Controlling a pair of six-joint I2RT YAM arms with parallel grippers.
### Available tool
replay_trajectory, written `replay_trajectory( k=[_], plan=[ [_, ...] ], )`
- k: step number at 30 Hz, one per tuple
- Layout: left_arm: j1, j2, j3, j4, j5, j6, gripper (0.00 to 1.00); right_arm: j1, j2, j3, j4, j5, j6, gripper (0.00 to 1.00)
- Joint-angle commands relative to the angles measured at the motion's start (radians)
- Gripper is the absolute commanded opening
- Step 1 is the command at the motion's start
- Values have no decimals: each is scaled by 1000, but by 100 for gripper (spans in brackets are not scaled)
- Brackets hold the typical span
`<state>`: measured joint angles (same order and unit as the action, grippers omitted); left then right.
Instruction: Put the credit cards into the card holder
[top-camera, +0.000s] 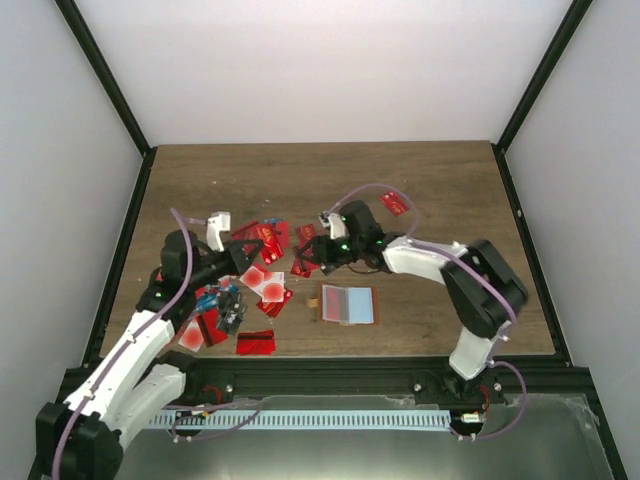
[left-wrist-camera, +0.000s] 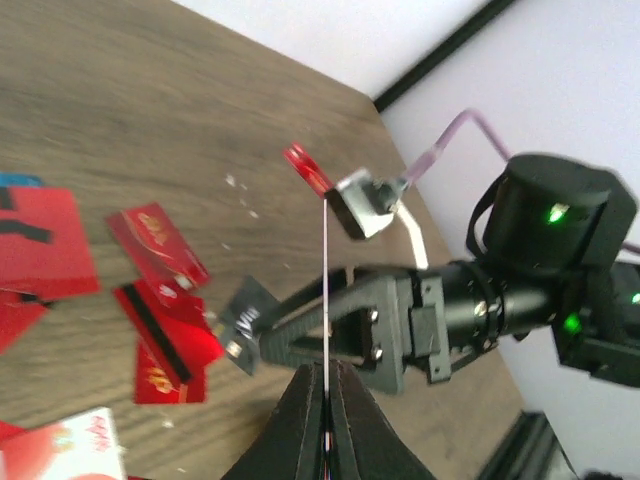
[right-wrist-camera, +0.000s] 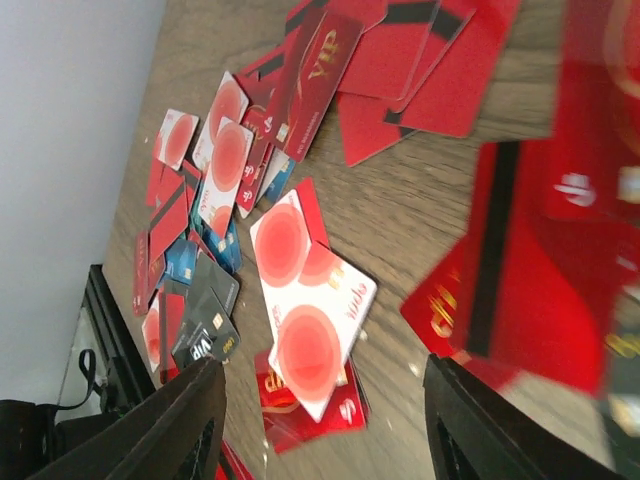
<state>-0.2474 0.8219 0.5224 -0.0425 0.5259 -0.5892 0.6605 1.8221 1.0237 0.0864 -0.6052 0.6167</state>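
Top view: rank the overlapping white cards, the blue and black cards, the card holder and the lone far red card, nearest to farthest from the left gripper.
From the left gripper:
1. overlapping white cards, just near-side of it
2. blue and black cards, near-left
3. card holder, right
4. lone red card, far right

Lab test booth: white panel walls, black frame posts, wood-grain table

Cards mostly red, some white w/ red blotch; holder pink/blue inside.
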Motion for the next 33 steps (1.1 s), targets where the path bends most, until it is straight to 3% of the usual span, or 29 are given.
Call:
replay_trajectory(
  k=[1,6,10,14,21,33],
  plan=[
    [-153,5,34,-66,-61,-68,4,-36,-218,-128,-145,235,-13,57],
    [-376,90,49,11,-120,-172,4,-38,-444,-305,-254,457,89,57],
    [-563,244,118,38,-196,-196,4,-40,-621,-448,-334,580,179,57],
    [-684,394,163,106,-239,-246,4,-41,-782,-564,-377,660,266,57],
    [-727,565,144,222,-352,-337,4,-41,-883,-714,-339,654,380,55],
    [-719,680,147,232,-444,-320,4,-41,-796,-765,-185,571,350,53]
  ],
)
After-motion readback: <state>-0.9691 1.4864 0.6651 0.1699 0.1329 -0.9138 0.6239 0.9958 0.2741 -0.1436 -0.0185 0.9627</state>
